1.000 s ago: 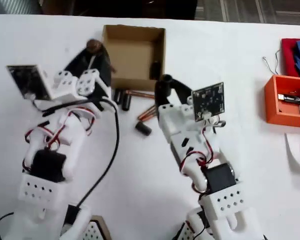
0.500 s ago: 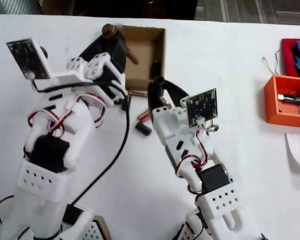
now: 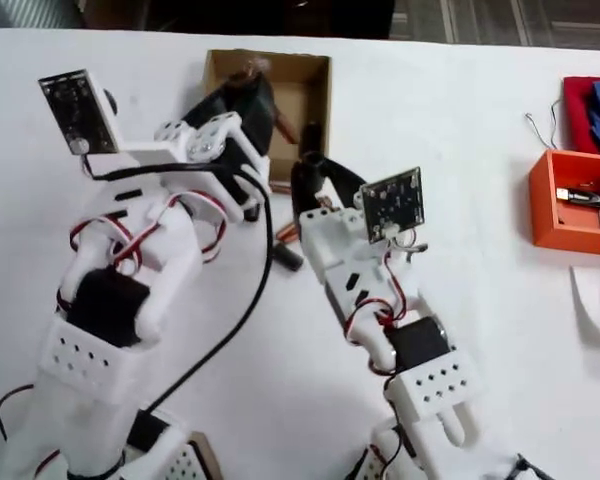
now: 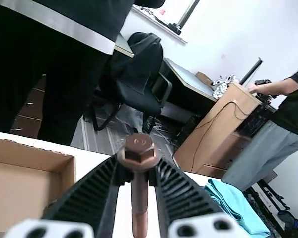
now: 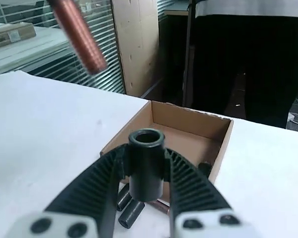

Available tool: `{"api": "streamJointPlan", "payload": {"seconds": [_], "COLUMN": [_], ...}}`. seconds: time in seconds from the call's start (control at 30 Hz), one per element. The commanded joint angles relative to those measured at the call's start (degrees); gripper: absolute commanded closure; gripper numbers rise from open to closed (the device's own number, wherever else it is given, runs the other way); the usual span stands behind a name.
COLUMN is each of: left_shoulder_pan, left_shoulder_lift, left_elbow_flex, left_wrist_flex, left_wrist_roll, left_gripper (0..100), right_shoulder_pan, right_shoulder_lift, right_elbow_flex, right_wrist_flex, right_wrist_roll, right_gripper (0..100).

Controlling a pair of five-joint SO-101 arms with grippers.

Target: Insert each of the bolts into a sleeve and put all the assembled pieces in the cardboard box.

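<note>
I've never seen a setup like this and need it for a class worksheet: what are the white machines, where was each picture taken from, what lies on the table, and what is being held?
These are two small robot arms side by side at a white table. One picture looks down from a fixed camera; the other two come from a camera on each arm's wrist. The left gripper is shut on a copper bolt; the right gripper is shut on an upright black sleeve. Beyond them stands an open cardboard box. Spare sleeves and other bolts lie on the table beside it. An orange tray sits off to one side.
</note>
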Motion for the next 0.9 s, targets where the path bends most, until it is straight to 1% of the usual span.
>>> {"api": "streamJointPlan", "payload": {"seconds": [0.0, 0.1, 0.13, 0.2, 0.23, 0.33, 0.47, 0.73, 0.87], "left_shoulder_pan": [0.6, 0.7, 1.1, 2.3, 3.0, 4.4, 4.3, 4.2, 4.7], "left_shoulder_lift": [1.1, 3.0, 3.5, 4.0, 4.0, 4.0, 4.2, 4.4, 4.4], "left_elbow_flex": [-3.4, -3.4, -3.4, -3.6, -3.8, -3.8, -3.4, -3.3, -3.3], "left_wrist_flex": [-0.3, -0.2, -0.1, 0.0, 0.1, 0.1, 0.2, 0.3, 2.8], "left_wrist_roll": [0.6, 0.5, 0.3, -2.9, -4.5, -6.8, -7.0, -7.1, -7.1], "left_gripper": [97, 97, 97, 97, 97, 97, 97, 97, 97], "right_shoulder_pan": [-0.1, -0.1, -0.3, -0.4, -0.3, -0.1, 0.0, 0.0, 0.0], "right_shoulder_lift": [0.1, 0.1, 0.1, 0.0, 0.0, 0.0, -0.1, -6.9, -7.0], "right_elbow_flex": [-0.8, -0.8, -0.8, -0.8, -0.8, -0.8, -0.8, -0.4, -0.4], "right_wrist_flex": [-1.6, -1.6, -1.5, -1.4, -1.4, -1.5, -1.4, 0.9, 1.2], "right_wrist_roll": [0.5, 1.3, 3.4, 8.1, 9.0, 8.9, 8.9, 8.9, 8.9], "right_gripper": [97.6, 97.6, 97.6, 97.6, 97.6, 97.6, 97.6, 97.6, 97.6]}}
